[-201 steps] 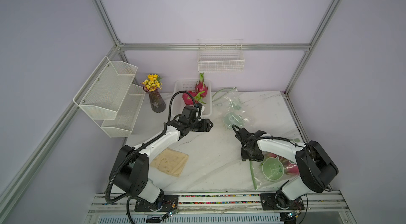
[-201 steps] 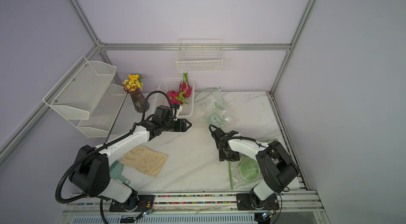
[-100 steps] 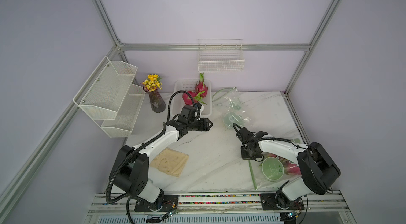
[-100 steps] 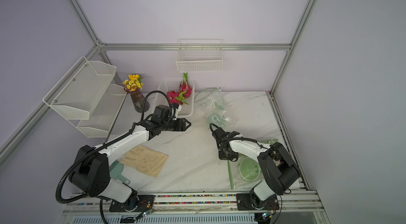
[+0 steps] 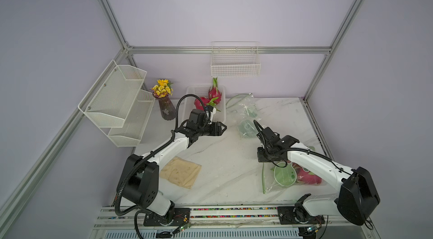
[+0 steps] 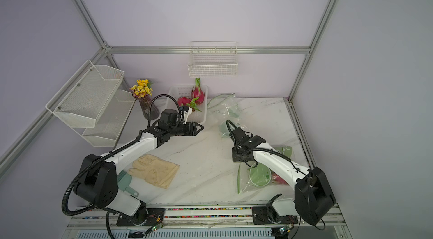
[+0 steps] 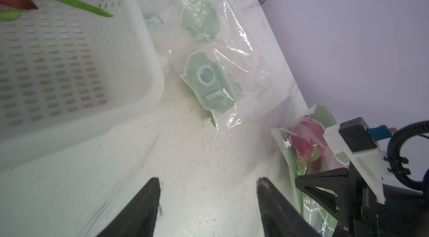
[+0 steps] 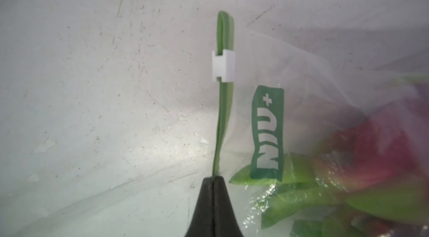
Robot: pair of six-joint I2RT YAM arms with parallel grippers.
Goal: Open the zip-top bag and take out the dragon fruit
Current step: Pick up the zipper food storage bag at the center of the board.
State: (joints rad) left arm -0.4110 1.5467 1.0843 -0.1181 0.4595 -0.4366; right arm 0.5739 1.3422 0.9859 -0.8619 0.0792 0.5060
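We see the right gripper [image 8: 213, 181] clenched tight on the green zip strip [image 8: 222, 119] of the zip-top bag [image 5: 271, 186], its fingertips pressed together with only the strip between them. The white slider [image 8: 223, 67] sits farther along the strip, apart from the fingertips. The bag lies well away from the white basket [image 5: 222, 112], toward the robot's right, with a dragon fruit [image 5: 307, 175] inside. The left gripper [image 5: 223, 127] hangs just beside the basket's near corner, jaws spread and empty. Two more dragon fruits [image 5: 214, 95] lie in the basket.
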